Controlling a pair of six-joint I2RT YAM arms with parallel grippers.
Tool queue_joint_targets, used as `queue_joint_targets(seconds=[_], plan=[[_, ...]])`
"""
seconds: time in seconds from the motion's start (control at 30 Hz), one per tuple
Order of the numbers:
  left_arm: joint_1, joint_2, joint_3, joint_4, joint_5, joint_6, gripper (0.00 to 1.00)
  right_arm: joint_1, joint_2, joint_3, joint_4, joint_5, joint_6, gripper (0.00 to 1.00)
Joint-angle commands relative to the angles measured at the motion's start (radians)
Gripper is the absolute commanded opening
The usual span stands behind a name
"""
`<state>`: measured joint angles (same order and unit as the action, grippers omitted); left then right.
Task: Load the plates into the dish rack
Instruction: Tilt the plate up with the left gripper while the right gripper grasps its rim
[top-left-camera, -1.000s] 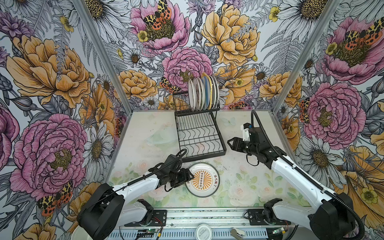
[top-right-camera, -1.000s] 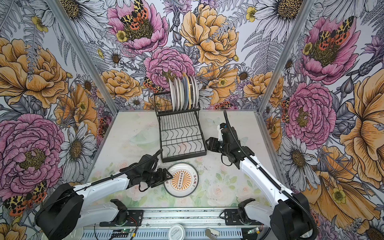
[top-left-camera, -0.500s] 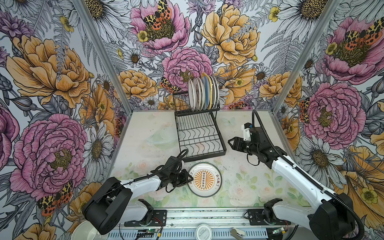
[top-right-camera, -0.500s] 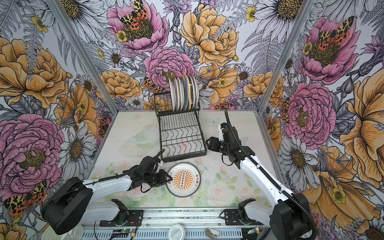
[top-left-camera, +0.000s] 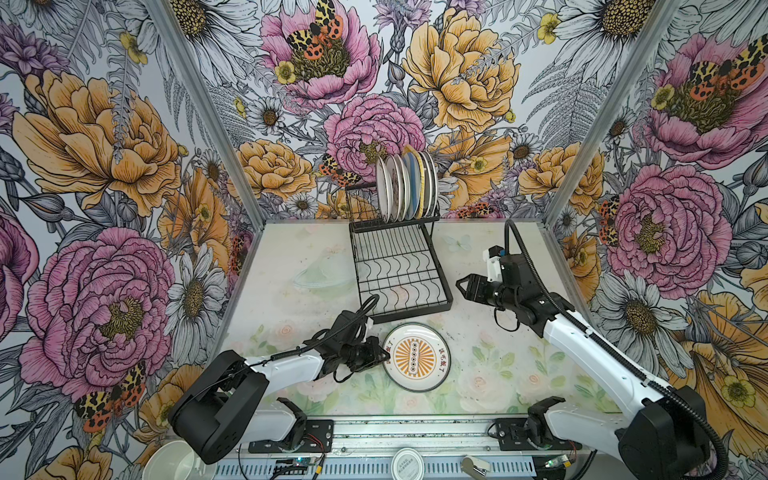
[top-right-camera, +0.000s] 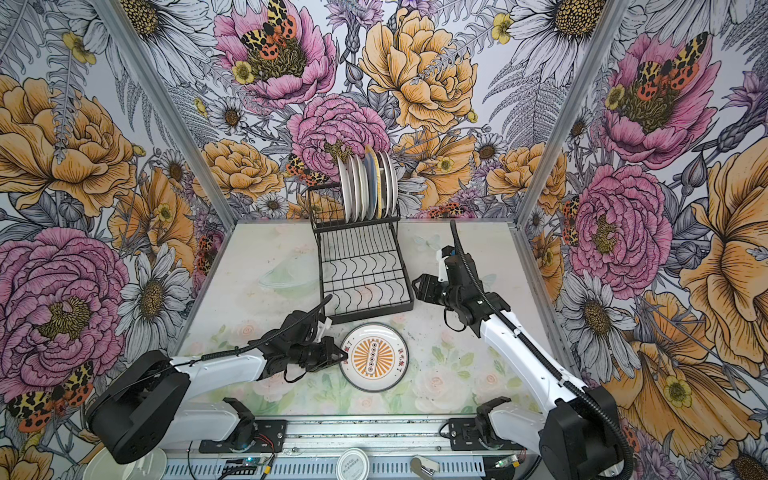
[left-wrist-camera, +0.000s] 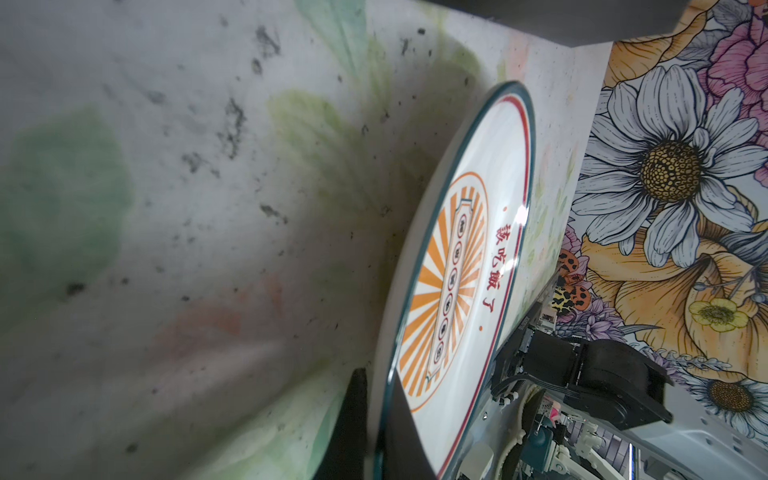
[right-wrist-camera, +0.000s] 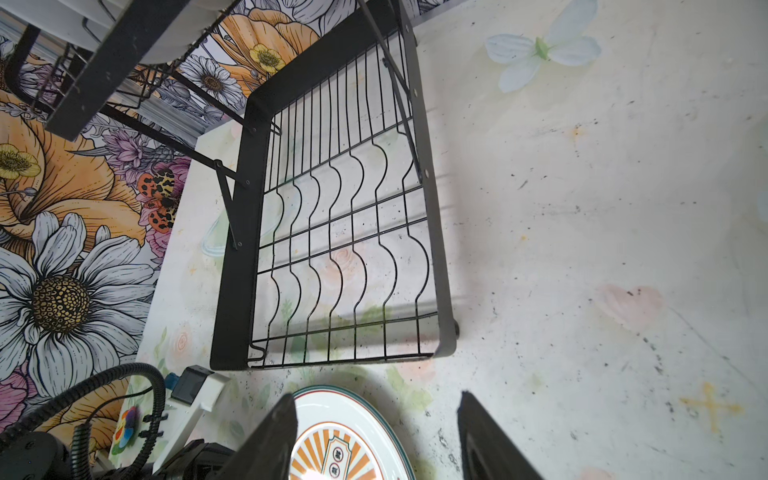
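Since a sec ago the left tool (top-left-camera: 383, 356) has snapped shut from wide open onto the left rim of the sunburst plate (top-left-camera: 417, 358), and the plate has slid a touch to the right. Right arm hasn't budged.

Top views: plate is held lower middle of frame just above the tabletop (top-left-camera: 299, 257), just below the front bar of the rack (top-left-camera: 411, 311), not touching it. Racked plates (top-left-camera: 406, 187) stand on edge in a row on the upper tier, upper middle of frame; lower grid is bare. Right tool (top-left-camera: 462, 286) hovers just right of the rack's front corner, jaws partly apart, nothing in them. Same layout in both top views.

Left wrist: fingers (left-wrist-camera: 353, 419) pinch the green-edged rim, one under, one over. Grip sits right at the edge, so it's shallow. Plate looks flat or barely tipped, can't tell which.

Right wrist: jaws well apart & empty, looking down on the rack's wavy wires and part of the plate.

Handling, my guess: glossy, stiff, prob. melamine or ceramic, so slippery and chip-prone. No give, so the pinch holds by friction only. A one-sided rim grip means the plate will want to droop or swing when lifted. Best hold is the rim w/ fingers further over the lip, then turn it on edge for the free slots at the tier's left.
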<state>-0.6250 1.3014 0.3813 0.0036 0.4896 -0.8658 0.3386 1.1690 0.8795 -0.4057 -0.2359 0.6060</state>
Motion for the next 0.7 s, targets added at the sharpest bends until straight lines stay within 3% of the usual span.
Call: queue_joint_targets(seconds=[0.0,0.23,0.67], plan=[[-0.018,-0.035,0.021,-0.043,-0.015,-0.002,0.0,-0.008,-0.01,-0.024,0.019,-0.027,0.005,0.62],[-0.02,-0.126,0.064,-0.035,0.04,0.003,0.0,-0.012,0.02,-0.042,0.018,-0.113,0.008,0.62],[0.055,-0.268,0.129,-0.108,0.107,0.024,0.0,-0.015,0.05,-0.054,0.024,-0.408,-0.009,0.62]])
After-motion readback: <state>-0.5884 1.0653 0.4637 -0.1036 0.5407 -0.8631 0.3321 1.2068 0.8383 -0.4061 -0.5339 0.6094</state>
